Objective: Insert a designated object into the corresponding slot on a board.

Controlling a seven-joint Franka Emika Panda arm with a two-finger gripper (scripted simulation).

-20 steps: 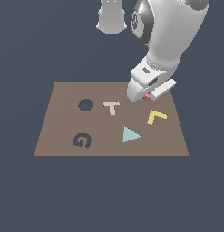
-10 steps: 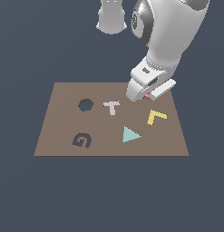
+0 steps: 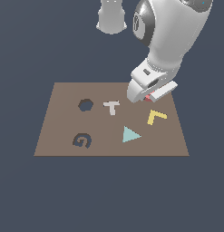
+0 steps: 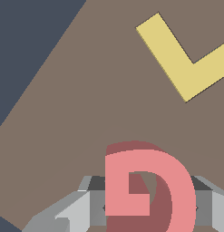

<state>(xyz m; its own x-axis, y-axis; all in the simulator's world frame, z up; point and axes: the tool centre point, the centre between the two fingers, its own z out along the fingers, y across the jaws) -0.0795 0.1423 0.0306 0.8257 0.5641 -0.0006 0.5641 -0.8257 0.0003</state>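
the gripper (image 4: 149, 206) has its grey, faceted fingers (image 4: 72, 213) on either side of the red-pink g block (image 4: 177, 181), and the jaws look closed on it, with the block sitting squarely between them in the wrist view. the block is a smooth, matte, rounded letter with a squared inner notch, its face lighter pink and its side walls a deeper red. in the exterior view only a sliver of the block (image 3: 150, 97) shows under the glossy white arm (image 3: 170, 41), over the far part of the board towards the exterior view's right; whether it touches the board cannot be told.

the board (image 3: 63, 97) is a flat, plain brown rectangle with no visible grain. just near the held block lies the yellow l block (image 3: 156, 117), a flat angled piece with sharp corners, also seen in the wrist view (image 4: 177, 59). a white t block (image 3: 112, 107) and a pale teal triangle (image 3: 129, 134) lie nearer the middle. the dark g-shaped slot (image 3: 82, 140) sits well apart, at the near corner on the exterior view's left, with the dark hexagonal cutout (image 3: 85, 105) beyond it.
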